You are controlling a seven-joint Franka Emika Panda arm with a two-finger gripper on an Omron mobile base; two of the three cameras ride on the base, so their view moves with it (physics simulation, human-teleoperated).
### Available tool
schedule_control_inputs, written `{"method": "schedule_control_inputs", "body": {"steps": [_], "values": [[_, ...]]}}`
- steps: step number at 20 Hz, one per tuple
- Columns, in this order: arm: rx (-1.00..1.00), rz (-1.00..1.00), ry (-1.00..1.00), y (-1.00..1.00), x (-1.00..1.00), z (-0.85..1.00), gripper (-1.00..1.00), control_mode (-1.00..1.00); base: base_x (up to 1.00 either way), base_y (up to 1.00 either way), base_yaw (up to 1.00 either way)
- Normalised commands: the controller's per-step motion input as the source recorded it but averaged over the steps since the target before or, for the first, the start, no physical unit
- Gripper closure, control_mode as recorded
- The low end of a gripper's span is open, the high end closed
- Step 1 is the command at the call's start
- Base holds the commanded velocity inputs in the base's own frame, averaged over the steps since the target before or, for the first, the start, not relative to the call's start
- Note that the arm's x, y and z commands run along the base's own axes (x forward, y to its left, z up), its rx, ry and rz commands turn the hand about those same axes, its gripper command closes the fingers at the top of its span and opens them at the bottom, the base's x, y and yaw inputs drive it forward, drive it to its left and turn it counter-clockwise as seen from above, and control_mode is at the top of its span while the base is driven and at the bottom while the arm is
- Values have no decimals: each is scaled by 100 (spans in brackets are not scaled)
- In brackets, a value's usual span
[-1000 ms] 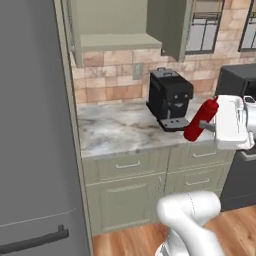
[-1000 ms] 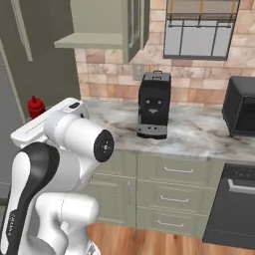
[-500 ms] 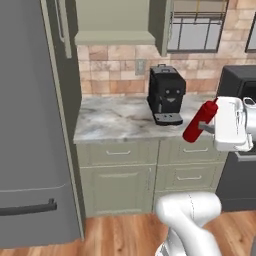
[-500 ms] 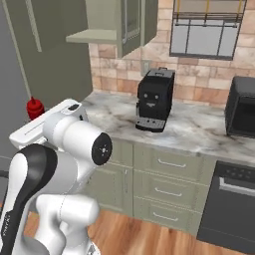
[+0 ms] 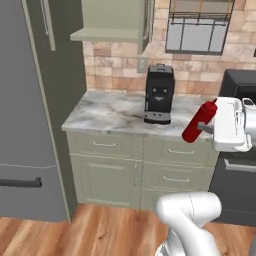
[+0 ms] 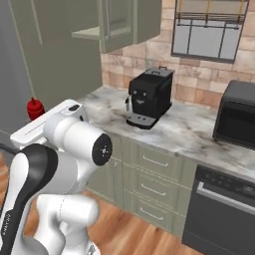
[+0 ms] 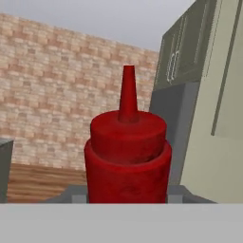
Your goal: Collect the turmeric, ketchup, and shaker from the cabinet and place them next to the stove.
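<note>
1. While the tall grey fridge (image 5: 25, 110) fills the far left of the left base view, its dark bar handle (image 5: 20, 183) runs low across its front.
2. Just right of it, the cabinet (image 5: 112, 20) hangs on the wall above the counter, pale olive, with its door (image 6: 115, 22) swung open in the right base view.
3. Below it, the marble counter (image 5: 107, 114) sits on a run of olive drawer units (image 5: 107, 165) with small handles.
4. A black coffee machine (image 5: 159, 93) stands upright on the counter against the brick wall (image 5: 117, 65), under a window (image 5: 197, 27).
5. Right of the coffee machine, the ketchup (image 5: 199, 121) hangs in the air in front of the counter edge, tilted with its nozzle up and to the right.
6. The gripper (image 5: 206, 129) is clamped on the ketchup, its jaws closed against the bottle's lower body; the white hand sits just right of the bottle.
7. In the hand view, the ketchup (image 7: 127, 156) stands between the grey fingers (image 7: 76, 193), nozzle pointing up in the picture.
8. In the right base view, the ketchup's red top (image 6: 35, 108) peeks out left of the white arm.
9. At the far right, a black microwave (image 6: 236, 114) rests on the counter, with a dark oven front (image 6: 219, 211) below it.
</note>
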Motion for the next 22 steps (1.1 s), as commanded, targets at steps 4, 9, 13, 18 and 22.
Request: {"method": "schedule_control_inputs", "body": {"steps": [4, 9, 13, 18, 22], "values": [[0, 0, 0, 0, 0, 0, 100, 100, -34, -93, 38], [0, 0, 0, 0, 0, 0, 100, 100, -87, -68, 39], [0, 0, 0, 0, 0, 0, 100, 100, -95, -27, 38], [0, 0, 0, 0, 0, 0, 100, 100, -92, 6, 36], [0, 0, 0, 0, 0, 0, 100, 100, -80, 33, 35]]}}
